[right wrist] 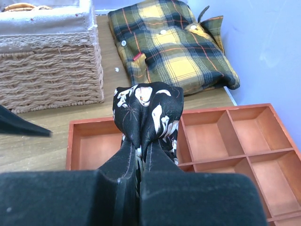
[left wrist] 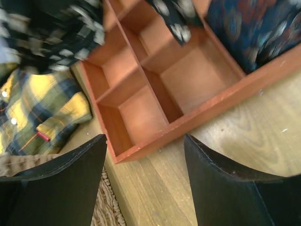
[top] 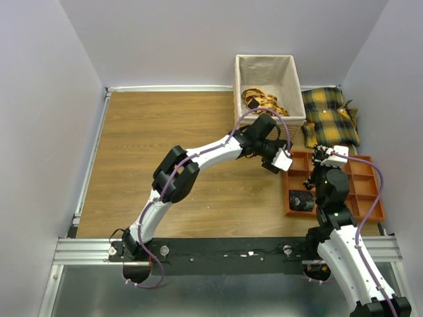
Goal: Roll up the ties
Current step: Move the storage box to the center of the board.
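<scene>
One basket (top: pixel 264 71) at rear. Left gripper (left wrist: pixel 144 141) spread wide, empty, over corner of one orange tray (right wrist: pixel 256 132). First tie (top: pixel 302 200), coiled, lodged in its near-left compartment. Second tie (right wrist: pixel 148 110) pinched in closed right gripper (right wrist: pixel 141 146) above tray; two counted. One folded plaid shirt beyond.

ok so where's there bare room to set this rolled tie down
Bare: the tray's right-hand compartments, between the held tie and its right wall, and the wooden table left of the arms. Crowded: the tray's near-left cell holds a coiled tie, the open left hand sits at its left edge, and basket and folded plaid shirt border its far side.
</scene>
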Action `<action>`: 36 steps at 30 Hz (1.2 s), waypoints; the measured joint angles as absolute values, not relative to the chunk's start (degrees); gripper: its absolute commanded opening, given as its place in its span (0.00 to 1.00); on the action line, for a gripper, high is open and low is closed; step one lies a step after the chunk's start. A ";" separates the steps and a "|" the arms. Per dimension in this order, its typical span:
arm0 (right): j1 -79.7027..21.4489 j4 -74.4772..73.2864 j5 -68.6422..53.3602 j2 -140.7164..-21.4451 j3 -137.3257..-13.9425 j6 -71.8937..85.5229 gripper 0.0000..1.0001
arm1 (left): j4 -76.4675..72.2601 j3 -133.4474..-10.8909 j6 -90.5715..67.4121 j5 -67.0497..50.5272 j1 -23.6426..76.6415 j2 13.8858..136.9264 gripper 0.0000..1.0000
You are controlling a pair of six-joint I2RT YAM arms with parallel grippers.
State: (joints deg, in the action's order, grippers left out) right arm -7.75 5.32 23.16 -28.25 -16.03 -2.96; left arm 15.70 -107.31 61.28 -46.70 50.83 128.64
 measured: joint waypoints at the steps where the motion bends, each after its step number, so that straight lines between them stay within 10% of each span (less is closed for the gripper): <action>1: -7.66 5.32 23.16 -27.90 -16.01 -2.92 0.01 | 15.94 -107.61 62.81 -45.71 51.24 129.58 0.77; 9: -7.42 4.93 23.07 -24.64 -15.88 -1.32 0.01 | 16.93 -114.89 72.10 -38.13 51.70 138.12 0.70; 22: -7.38 4.19 20.67 -21.06 -15.59 -1.30 0.01 | 24.53 -116.62 92.79 -34.74 52.40 139.74 0.20; 27: -7.38 4.40 19.05 -21.80 -15.59 -1.54 0.01 | 32.27 -112.42 98.94 -34.48 52.66 136.07 0.20; 32: -7.38 4.40 17.72 -22.06 -15.59 -1.34 0.01 | 40.86 -110.30 102.30 -34.85 52.75 135.22 0.54; 36: -7.38 4.14 17.23 -21.93 -15.62 -1.28 0.01 | 33.19 -111.33 89.89 -36.36 52.90 135.15 0.48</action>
